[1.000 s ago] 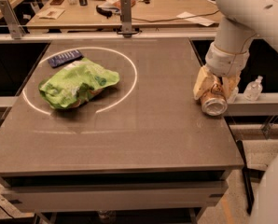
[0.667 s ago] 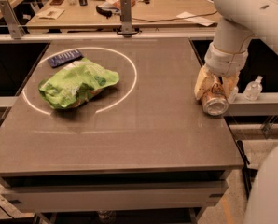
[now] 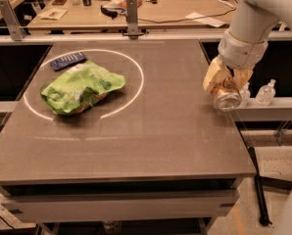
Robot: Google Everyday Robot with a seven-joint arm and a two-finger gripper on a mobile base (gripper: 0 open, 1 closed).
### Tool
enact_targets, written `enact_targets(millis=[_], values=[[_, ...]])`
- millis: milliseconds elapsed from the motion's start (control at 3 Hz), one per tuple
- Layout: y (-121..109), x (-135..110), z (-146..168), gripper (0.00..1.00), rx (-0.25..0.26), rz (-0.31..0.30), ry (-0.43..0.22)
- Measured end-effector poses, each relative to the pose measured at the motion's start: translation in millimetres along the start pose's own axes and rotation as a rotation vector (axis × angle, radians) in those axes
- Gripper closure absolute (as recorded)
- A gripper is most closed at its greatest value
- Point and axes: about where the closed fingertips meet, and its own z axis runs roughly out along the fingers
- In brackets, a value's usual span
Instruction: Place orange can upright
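The orange can (image 3: 226,96) is held by my gripper (image 3: 223,84) at the right edge of the grey table (image 3: 151,131). The can is tilted, its silver end facing the camera and down. Cream fingers (image 3: 212,77) wrap around its body. The can hangs just above the table's right rim. The white arm comes down from the upper right.
A lime-green snack bag (image 3: 80,86) lies inside a white circle on the table's left half. A dark blue packet (image 3: 67,60) lies behind it. Two small clear bottles (image 3: 265,92) stand on a ledge to the right. A cluttered wooden bench is behind.
The gripper and can have risen a little; they stay at the table's right edge. The bag and packet are unchanged.
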Motion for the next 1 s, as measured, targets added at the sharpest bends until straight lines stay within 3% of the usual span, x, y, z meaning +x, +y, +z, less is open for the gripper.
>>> enact_targets(millis=[333,1000], values=[[7.0,4.0,-35.5,1.00,-0.044,-0.038,-0.065],[28.5,20.0,-87.9,1.00,-0.312,-0.285,-0.312]])
